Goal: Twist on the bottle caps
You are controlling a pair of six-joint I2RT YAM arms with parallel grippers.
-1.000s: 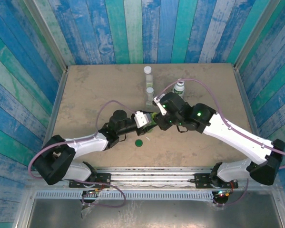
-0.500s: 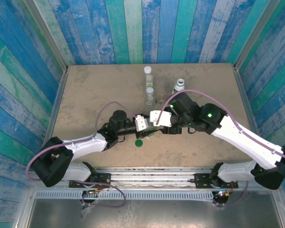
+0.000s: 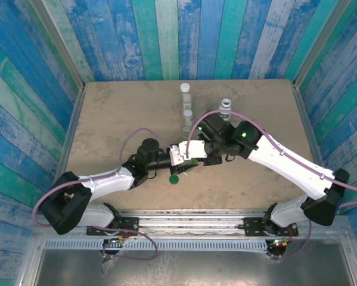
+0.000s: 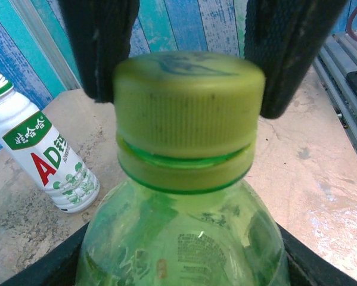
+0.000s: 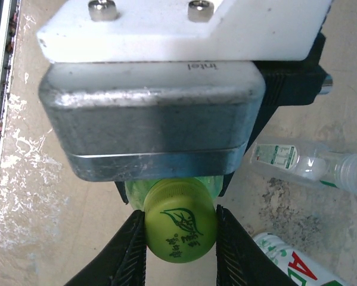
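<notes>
My left gripper (image 3: 183, 158) is shut on the green translucent bottle (image 4: 184, 238), holding it by the body low over the table's middle. A yellow-green bottle cap (image 4: 189, 107) sits on the bottle's neck. My right gripper (image 5: 181, 238) is shut on that cap (image 5: 181, 229), with one black finger (image 4: 101, 47) pressed against each side of it. In the top view the two grippers meet nose to nose, and the bottle between them is mostly hidden.
A dark green cap (image 3: 173, 179) lies loose on the table just in front of the left gripper. Two small clear bottles (image 3: 185, 95) (image 3: 188, 119) stand behind the grippers. The white labelled bottle (image 3: 224, 108) stands close behind the right wrist.
The right gripper's jaws were apart and have closed on the yellow-green cap. The right wrist has turned. The left arm has moved slightly.
</notes>
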